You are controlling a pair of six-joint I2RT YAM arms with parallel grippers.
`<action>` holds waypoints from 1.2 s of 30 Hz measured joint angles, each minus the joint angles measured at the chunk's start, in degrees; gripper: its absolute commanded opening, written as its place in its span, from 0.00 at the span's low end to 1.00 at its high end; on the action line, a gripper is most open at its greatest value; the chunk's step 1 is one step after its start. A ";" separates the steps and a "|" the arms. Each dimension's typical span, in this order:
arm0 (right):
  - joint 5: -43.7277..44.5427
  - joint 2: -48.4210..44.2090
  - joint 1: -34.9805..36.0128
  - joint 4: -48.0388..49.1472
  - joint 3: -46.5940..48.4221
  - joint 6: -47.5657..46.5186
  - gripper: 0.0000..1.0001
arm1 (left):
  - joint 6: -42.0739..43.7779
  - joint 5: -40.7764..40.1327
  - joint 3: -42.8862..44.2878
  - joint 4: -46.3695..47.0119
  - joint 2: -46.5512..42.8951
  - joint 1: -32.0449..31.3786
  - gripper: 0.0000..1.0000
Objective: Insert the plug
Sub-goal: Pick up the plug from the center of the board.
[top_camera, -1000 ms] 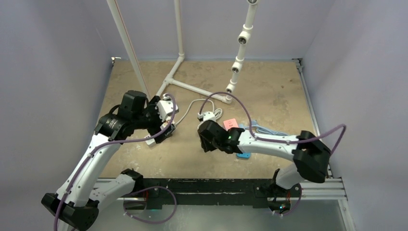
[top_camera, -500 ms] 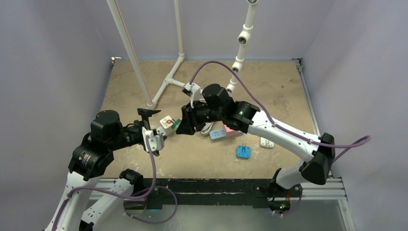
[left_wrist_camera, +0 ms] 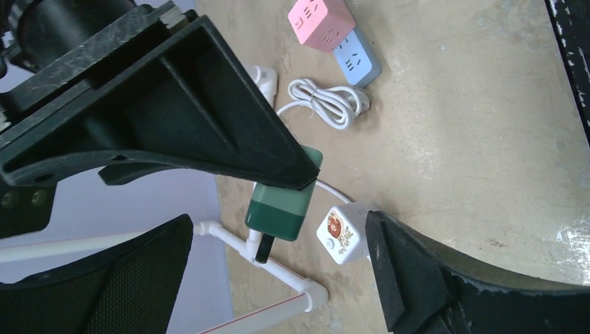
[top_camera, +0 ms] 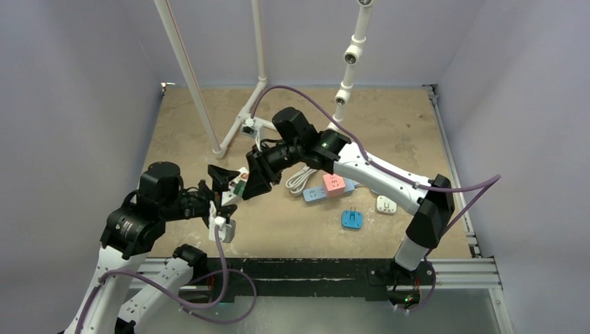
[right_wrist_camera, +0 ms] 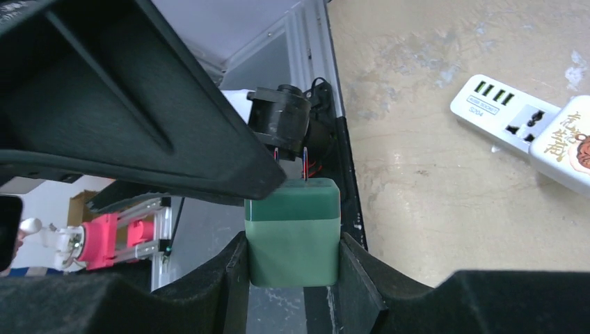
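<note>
My right gripper (right_wrist_camera: 292,243) is shut on a green plug (right_wrist_camera: 293,233), whose two prongs point away from the wrist. From above, the right gripper (top_camera: 248,182) reaches over to the left side and holds the plug (top_camera: 239,186) in the air. My left gripper (top_camera: 224,186) faces it, open. In the left wrist view the plug (left_wrist_camera: 282,205) hangs between the wide fingers of the left gripper (left_wrist_camera: 278,226) without touching them. On the table below lies a white cube socket (left_wrist_camera: 344,233) with a red picture on it.
A white power strip (right_wrist_camera: 504,118) lies beside the cube. A pink cube (top_camera: 334,184), a blue strip (top_camera: 314,194), a coiled white cable (top_camera: 300,177), a blue plug (top_camera: 352,219) and a white plug (top_camera: 386,204) lie mid-table. White pipe frames (top_camera: 257,122) stand behind.
The right arm has swung left across the table, carrying the green plug up to the left gripper. The left arm has pulled back toward the near edge and turned to face it.
</note>
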 measured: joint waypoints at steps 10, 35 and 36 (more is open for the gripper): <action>-2.71 2.49 0.00 -0.50 4.28 -0.02 0.06 | 2.60 1.79 1.90 -2.05 3.89 0.00 0.30; 11.61 -20.55 -1.55 5.92 -7.45 -6.01 0.68 | -55.58 11.91 1.51 20.68 9.31 0.00 0.00; 11.58 -21.16 -1.55 6.47 -7.45 -6.34 0.67 | -58.10 13.53 1.53 21.73 9.97 0.00 0.00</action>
